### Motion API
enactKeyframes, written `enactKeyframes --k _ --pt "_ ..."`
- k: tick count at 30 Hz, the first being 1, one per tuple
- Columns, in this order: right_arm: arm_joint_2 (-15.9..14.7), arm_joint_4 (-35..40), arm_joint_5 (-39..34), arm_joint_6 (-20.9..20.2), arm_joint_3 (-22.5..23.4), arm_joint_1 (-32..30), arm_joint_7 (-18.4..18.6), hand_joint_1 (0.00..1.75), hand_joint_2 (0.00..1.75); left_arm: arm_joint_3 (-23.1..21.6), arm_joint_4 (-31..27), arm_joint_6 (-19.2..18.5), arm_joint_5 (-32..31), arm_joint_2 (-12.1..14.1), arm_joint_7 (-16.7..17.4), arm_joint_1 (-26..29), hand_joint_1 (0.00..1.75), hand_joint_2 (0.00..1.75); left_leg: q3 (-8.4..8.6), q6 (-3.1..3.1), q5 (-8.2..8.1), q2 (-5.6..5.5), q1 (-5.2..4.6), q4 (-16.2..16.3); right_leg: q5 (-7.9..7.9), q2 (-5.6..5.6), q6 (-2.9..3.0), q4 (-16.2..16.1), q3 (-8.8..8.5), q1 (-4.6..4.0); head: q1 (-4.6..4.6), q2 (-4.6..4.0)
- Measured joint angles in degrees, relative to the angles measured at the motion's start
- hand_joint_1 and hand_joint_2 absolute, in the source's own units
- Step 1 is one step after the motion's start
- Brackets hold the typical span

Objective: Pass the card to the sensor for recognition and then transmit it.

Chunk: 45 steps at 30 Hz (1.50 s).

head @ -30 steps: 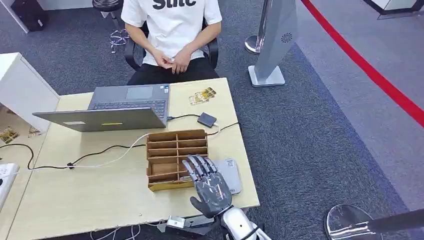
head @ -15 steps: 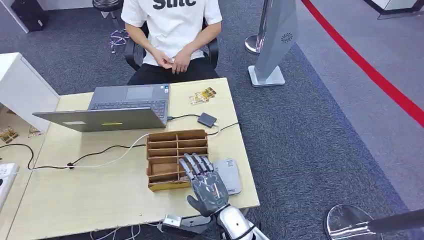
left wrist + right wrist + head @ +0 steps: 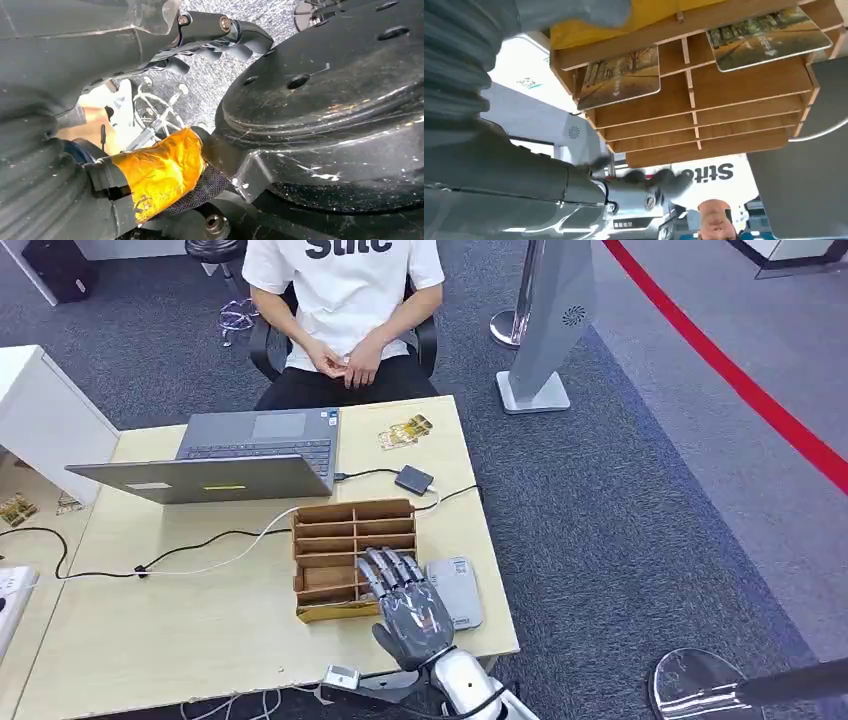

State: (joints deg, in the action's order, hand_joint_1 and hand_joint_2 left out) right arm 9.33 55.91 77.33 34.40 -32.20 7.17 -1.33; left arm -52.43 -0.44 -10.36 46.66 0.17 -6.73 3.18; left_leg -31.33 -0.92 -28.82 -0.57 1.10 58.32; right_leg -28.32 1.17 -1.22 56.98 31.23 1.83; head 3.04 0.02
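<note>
— Grey carpet [image 3: 620, 500] runs round a pale wooden table [image 3: 200, 630], with a red line [image 3: 740, 390] crossing the floor at the far right. What sits on the table?

— A wooden slotted organizer [image 3: 345, 540] near the right end, an open laptop [image 3: 235, 455] farther back on the left, and a grey sensor pad [image 3: 455, 590] lying flat just right of the organizer. A small dark adapter [image 3: 413, 479] with cables lies beyond the organizer, and a few small cards [image 3: 404, 431] lie at the far edge.

— Where is the card for the task?

— In the right wrist view, one card [image 3: 620, 77] stands in a near slot of the organizer and a second card [image 3: 768, 37] in the slot alongside it.

— And the hands?

— The right hand [image 3: 408, 605] hovers over the organizer's near right corner, fingers spread and extended, holding nothing. The left hand [image 3: 210, 42] hangs low beside the robot's body; its fingers are open.

— Anyone nearby?

— A person in a white shirt [image 3: 345, 290] sits across the table, hands together in the lap.
</note>
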Motion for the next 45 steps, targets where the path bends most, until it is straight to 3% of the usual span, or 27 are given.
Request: enactKeyframes --k 10,12,19,28,34,37,42,45 --pt "0.1 -0.8 0.5 -0.4 0.0 0.2 0.2 1.62 1.75 0.0 0.0 0.0 0.2 0.0 0.0 0.0 0.00 1.75 0.00 0.00 0.00 0.00 0.00 0.0 0.00 0.00 0.00 0.0 0.00 0.00 0.00 0.00" --pt "0.2 -1.0 0.7 -0.3 0.0 0.5 0.2 1.71 1.75 0.0 0.0 0.0 0.2 0.0 0.1 0.0 0.00 1.75 0.01 0.00 0.00 0.00 0.00 0.0 0.00 0.00 0.00 0.0 0.00 0.00 0.00 0.00" --pt "0.2 -0.9 8.5 4.7 0.0 0.8 4.0 1.75 1.75 0.0 0.0 0.0 0.5 0.0 0.1 0.0 0.00 1.75 0.02 0.00 0.00 0.00 0.00 0.0 0.00 0.01 0.00 0.0 0.00 0.00 0.02 0.00" --pt "-0.2 11.5 9.8 5.2 1.1 0.1 2.1 1.75 1.75 -0.6 0.0 -0.4 0.7 0.0 0.0 -0.1 0.00 1.75 0.03 0.00 0.00 0.01 0.00 0.0 0.00 0.02 0.00 0.0 0.01 0.00 0.00 0.00" --pt "-1.0 22.2 6.3 5.4 1.6 0.6 -3.6 1.75 1.75 -0.9 0.0 -0.7 0.7 0.1 0.1 -0.2 0.00 1.75 0.02 0.00 0.00 0.02 0.00 0.0 0.01 0.03 0.00 0.0 0.01 0.00 0.00 0.00" --pt "-1.1 24.2 2.9 3.7 1.4 2.8 -4.4 1.75 1.75 -1.0 0.0 -1.1 0.7 0.3 0.2 -0.3 0.00 1.75 0.02 0.00 0.01 0.02 0.00 0.0 0.01 0.03 0.00 0.0 -0.01 0.00 0.00 0.00" --pt "-0.9 24.5 -2.1 -5.1 -0.7 11.5 -5.4 1.75 1.75 -2.6 0.0 -1.9 -0.8 0.9 0.5 -1.0 0.00 1.75 0.04 -0.11 0.14 0.03 0.02 0.0 0.09 0.05 0.07 0.0 0.00 -0.01 0.02 0.00" --pt "-0.3 23.8 -2.8 -6.4 -1.4 15.2 -5.4 1.75 1.75 -3.5 0.0 -2.2 -1.0 1.2 0.6 -1.3 0.00 1.75 0.03 -0.10 0.16 -0.03 0.04 0.0 0.10 0.01 0.07 0.0 -0.01 -0.02 0.02 0.00"
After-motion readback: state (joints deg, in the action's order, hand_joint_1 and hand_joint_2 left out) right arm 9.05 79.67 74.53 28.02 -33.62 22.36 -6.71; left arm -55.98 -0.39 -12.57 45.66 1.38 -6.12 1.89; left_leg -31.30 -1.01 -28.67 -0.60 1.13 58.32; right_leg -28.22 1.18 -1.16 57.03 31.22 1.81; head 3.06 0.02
